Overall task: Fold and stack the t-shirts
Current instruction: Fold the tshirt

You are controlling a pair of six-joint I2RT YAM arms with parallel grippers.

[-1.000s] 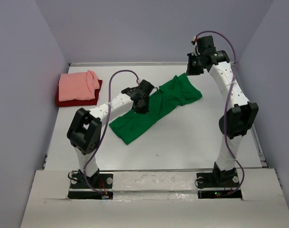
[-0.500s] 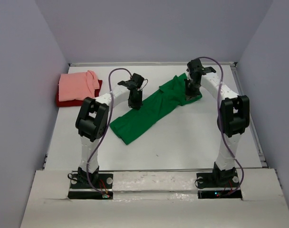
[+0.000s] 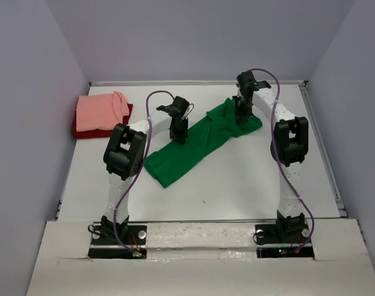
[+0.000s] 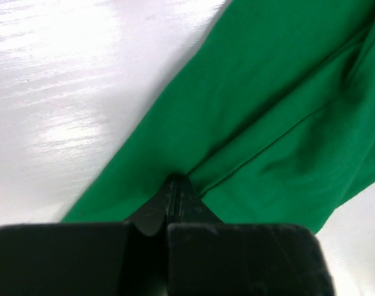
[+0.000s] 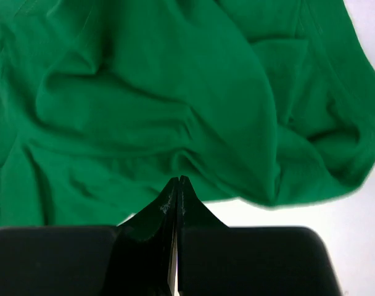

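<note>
While downturned, end effectors (image 3: 179,137) (image 3: 239,118) over green t-shirt (image 3: 190,153)

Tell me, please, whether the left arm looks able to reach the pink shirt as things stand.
Probably yes: only bare table lies between the left gripper and the pink shirt. Its jaws are shut at the green shirt, so it must lift and open first.

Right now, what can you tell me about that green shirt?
The green t-shirt is bright, plain, soft-looking cloth. It lies diagonally on the white table as a long strip, its near-left end flat and its far-right end rumpled. The shut left gripper touches a crease mid-shirt; the shut right gripper sits at the rumpled end's edge.
</note>
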